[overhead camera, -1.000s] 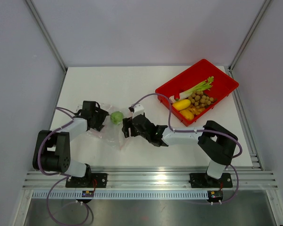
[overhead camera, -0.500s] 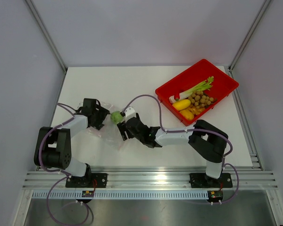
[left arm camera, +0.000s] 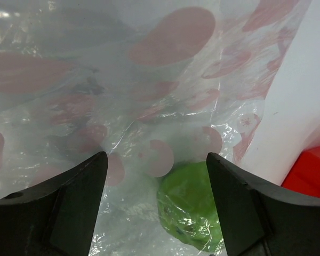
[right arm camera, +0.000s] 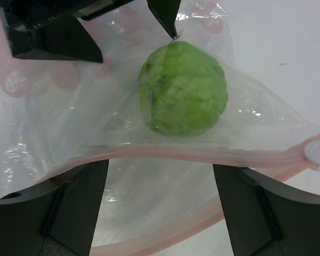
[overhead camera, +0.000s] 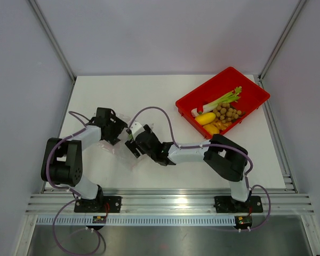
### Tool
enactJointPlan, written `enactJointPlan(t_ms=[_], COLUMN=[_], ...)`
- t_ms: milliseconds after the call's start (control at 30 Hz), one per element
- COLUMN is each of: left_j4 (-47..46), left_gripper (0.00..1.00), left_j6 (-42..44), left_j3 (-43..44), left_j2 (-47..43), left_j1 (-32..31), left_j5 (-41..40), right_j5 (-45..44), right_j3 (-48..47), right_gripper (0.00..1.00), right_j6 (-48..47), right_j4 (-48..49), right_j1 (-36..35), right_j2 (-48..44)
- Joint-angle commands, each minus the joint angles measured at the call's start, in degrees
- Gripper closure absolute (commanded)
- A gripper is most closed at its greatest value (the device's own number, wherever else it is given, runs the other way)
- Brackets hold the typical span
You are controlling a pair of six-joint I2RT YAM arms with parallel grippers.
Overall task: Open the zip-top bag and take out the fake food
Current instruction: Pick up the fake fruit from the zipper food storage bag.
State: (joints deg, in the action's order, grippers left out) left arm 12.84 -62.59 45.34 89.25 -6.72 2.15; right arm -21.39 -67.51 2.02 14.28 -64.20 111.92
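Note:
The zip-top bag (overhead camera: 120, 153) lies on the white table between my two grippers, clear with pink spots. In the right wrist view its pink zip strip (right arm camera: 202, 154) is parted and the mouth gapes around my open right gripper (right arm camera: 160, 208). A green round fruit (right arm camera: 182, 89) sits inside the bag just beyond it. My left gripper (left arm camera: 157, 208) is open over the bag's far side, with the fruit (left arm camera: 189, 205) between its fingers under the plastic. In the top view my right gripper (overhead camera: 133, 141) hides the fruit. Celery (overhead camera: 224, 98), tan balls (overhead camera: 228, 113) and yellow pieces (overhead camera: 205, 118) lie in the red tray (overhead camera: 248, 85).
The red tray stands at the back right of the table; its corner shows in the left wrist view (left arm camera: 309, 170). Both arms reach across the left-centre of the table, close to each other. Grey walls and metal posts bound the table.
My right gripper has moved left into the bag's mouth and now covers the green fruit in the top view. My left gripper has shifted slightly to the right.

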Motion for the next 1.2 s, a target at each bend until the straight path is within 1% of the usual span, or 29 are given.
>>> enactJointPlan(t_ms=[0, 33, 100, 133, 233, 467, 833, 933, 1033, 1167], left_j4=[2.9, 3.2, 2.9, 2.5, 0.9, 0.5, -0.3, -1.0, -1.2, -1.2], left_gripper=[0.19, 0.17, 0.14, 0.11, 0.09, 0.09, 0.09, 0.09, 0.09, 0.09], left_j6=[1.9, 1.8, 1.3, 1.1, 0.5, 1.8, 2.6, 2.6, 3.0, 2.9], left_j3=[1.7, 1.5, 0.8, 0.3, -1.4, -0.3, -1.0, -1.0, -0.6, -0.6], left_j2=[0.4, -0.1, -0.9, -1.6, -2.4, 0.0, 0.1, 1.1, 2.0, 1.9], left_j1=[-0.2, -0.1, -0.3, -0.3, -0.7, -1.0, -1.6, -1.7, -1.8, -1.8], left_j5=[3.1, 3.4, 4.9, 5.4, 6.3, 8.6, 9.4, 10.2, 11.1, 10.8], right_j5=[-6.7, -6.7, -5.3, -5.3, -5.2, -1.8, -1.0, 0.4, 1.8, 2.7], right_j3=[-1.0, -0.4, 0.7, 0.7, -0.1, -4.7, -6.7, -8.6, -10.7, -11.2], right_gripper=[0.13, 0.11, 0.1, 0.09, 0.05, 0.01, 0.01, 0.02, 0.06, 0.21], right_j6=[-7.3, -8.4, -10.6, -10.8, -12.4, -12.9, -12.5, -12.4, -12.1, -11.3], right_j4=[4.0, 6.4, 8.1, 8.9, 9.4, 5.9, 4.6, 4.0, 2.5, 2.0], right_j1=[-0.7, -0.6, -0.6, -0.6, -0.5, 0.4, 3.8, 4.9, 5.4, 5.4], right_j2=[0.8, 0.7, 0.5, 0.6, 2.1, 6.0, 7.2, 7.9, 9.5, 10.3])
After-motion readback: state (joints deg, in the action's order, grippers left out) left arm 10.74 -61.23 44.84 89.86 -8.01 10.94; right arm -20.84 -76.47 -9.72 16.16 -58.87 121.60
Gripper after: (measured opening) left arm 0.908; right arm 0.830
